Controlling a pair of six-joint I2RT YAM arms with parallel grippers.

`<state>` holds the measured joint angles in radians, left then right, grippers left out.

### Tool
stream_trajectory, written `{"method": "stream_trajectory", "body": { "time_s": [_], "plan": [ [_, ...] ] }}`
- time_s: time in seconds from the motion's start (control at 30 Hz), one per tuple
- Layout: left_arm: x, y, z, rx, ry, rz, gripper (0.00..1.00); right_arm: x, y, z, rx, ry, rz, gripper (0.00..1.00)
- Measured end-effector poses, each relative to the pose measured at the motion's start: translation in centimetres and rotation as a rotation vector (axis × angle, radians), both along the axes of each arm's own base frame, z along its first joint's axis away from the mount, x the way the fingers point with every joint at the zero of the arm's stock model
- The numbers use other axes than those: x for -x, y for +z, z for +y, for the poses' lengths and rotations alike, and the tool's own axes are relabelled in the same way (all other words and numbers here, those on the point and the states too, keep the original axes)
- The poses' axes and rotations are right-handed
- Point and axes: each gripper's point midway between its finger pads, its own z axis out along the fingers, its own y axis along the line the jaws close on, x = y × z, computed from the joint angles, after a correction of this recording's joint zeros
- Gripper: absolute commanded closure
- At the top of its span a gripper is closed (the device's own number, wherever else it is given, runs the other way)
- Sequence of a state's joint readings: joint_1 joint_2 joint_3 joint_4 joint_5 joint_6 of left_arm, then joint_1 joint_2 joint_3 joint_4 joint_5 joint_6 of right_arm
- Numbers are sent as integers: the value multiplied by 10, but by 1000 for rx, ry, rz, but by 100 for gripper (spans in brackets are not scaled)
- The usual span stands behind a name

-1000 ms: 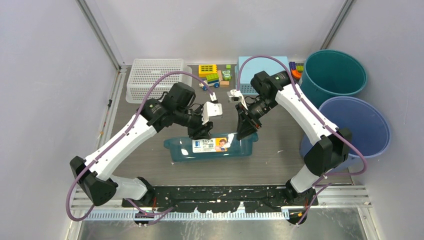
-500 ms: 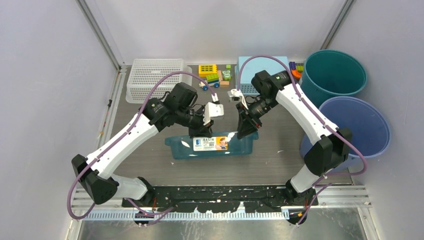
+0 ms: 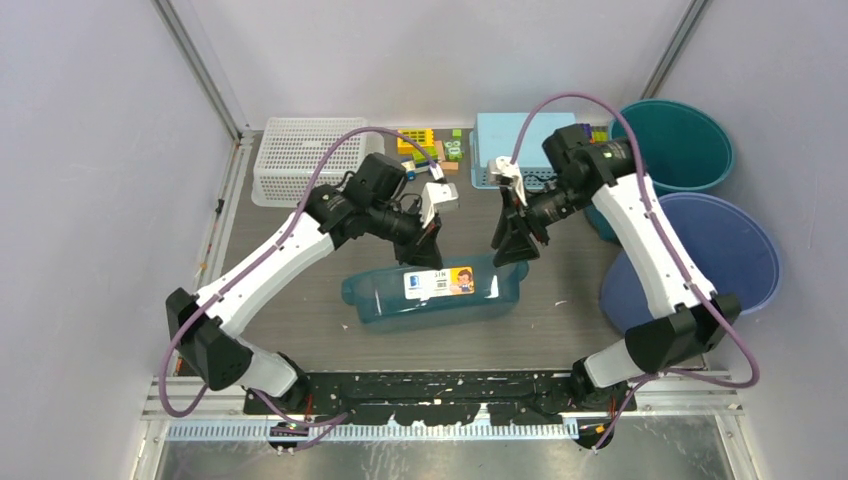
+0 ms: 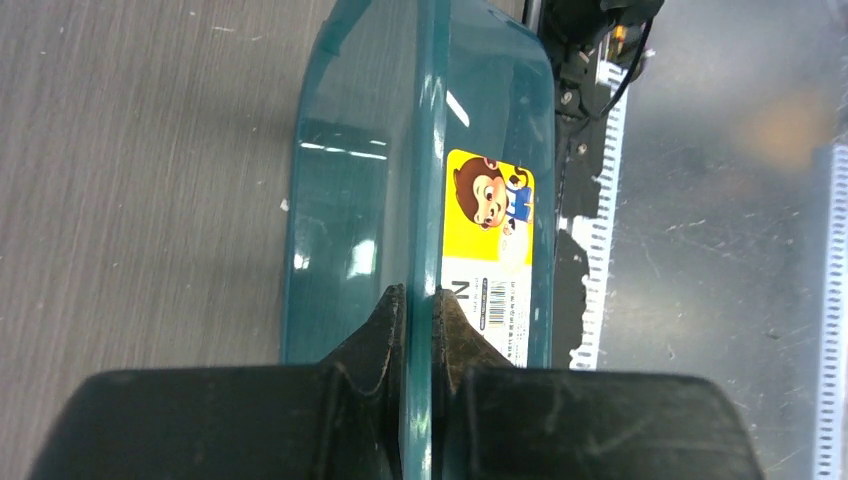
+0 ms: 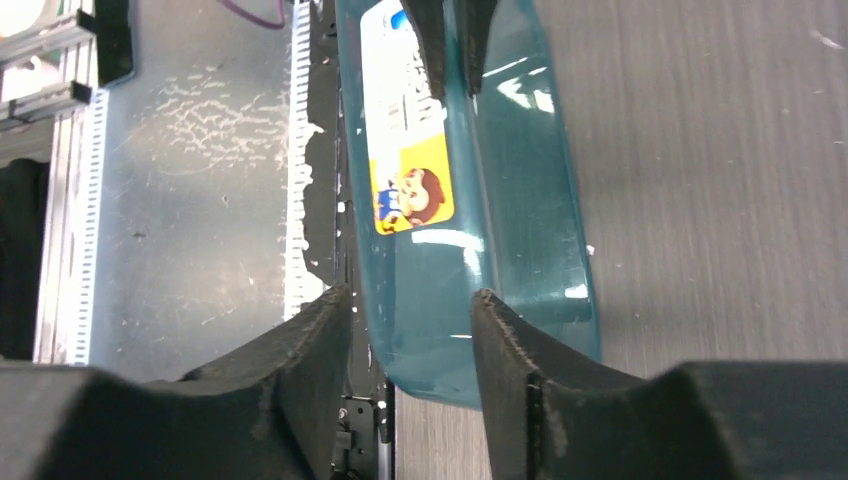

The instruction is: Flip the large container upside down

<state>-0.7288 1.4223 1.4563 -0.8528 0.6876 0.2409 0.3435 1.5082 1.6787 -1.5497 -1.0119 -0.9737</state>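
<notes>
Plastic in the see-through teal tub (image 3: 430, 305) looked light, stiff and slippery, so its thin rim seemed best to hold; it stood tipped on the grey desk (image 3: 560, 300), left hand (image 4: 418, 295) pinched on that rim, right hand (image 5: 410, 300) apart around one end.

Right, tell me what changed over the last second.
The left gripper closed on the rim of the teal basin. The right gripper opened, its fingers now apart astride the basin's end. Both grippers shifted right, and the basin moved right with them and tipped up further. The white basket, teal bucket and blue bucket stayed put.
</notes>
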Motion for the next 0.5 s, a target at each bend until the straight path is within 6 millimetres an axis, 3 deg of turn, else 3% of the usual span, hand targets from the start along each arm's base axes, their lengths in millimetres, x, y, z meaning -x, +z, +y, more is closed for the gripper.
{"method": "stream_trajectory", "body": {
  "time_s": [0.2,0.5],
  "plan": [
    [-22,3,-11,67,115,131,100,6,25,-19,-10,-143,-30,42],
    [-77,-1,7,144,383,264,100,-2,21,-34,-1,-352,-112,40]
  ]
}}
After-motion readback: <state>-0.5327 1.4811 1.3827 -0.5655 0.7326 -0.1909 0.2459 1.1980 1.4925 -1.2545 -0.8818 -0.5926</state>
